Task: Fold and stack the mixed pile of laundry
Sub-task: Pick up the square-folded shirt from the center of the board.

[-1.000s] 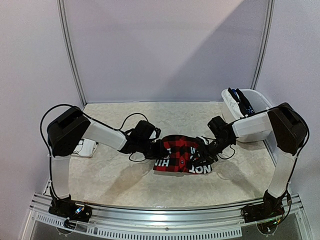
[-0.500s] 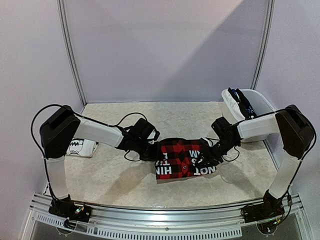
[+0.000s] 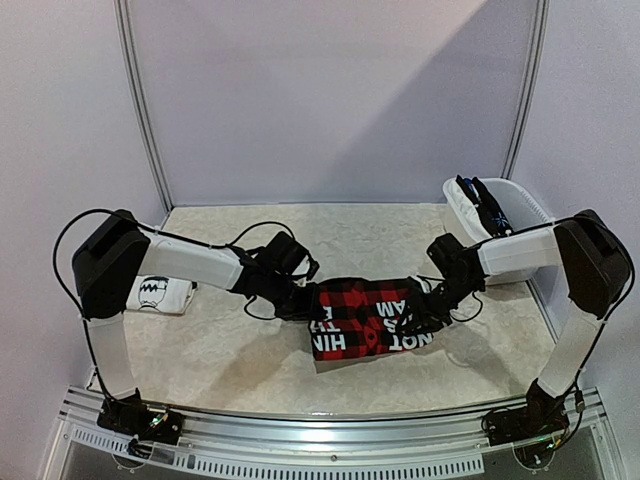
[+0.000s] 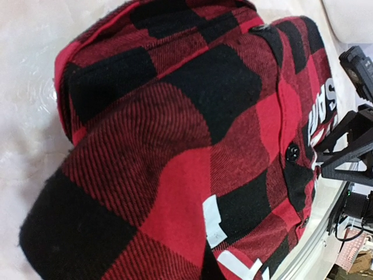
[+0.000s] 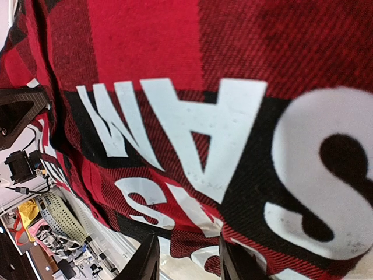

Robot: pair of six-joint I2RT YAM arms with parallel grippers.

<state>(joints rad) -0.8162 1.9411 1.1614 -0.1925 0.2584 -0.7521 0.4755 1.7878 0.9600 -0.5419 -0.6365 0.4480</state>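
Top external: your plaid shirt [image 3: 365, 318], red-black checks with white lettering, lies stretched crosswise on the table [image 3: 250, 350], midway between both arms. The left gripper [image 3: 298, 300] is clamped tight on its left edge, and the right gripper [image 3: 428, 312] sits at its right edge. Left wrist: checks fill your view, cloth right up against the lens, a buttoned placket running down the right. Right wrist: big white letters, upside down, with the hem dipping between two fingertips [image 5: 147, 261] standing slightly apart. You can't tell whether they pinch it.
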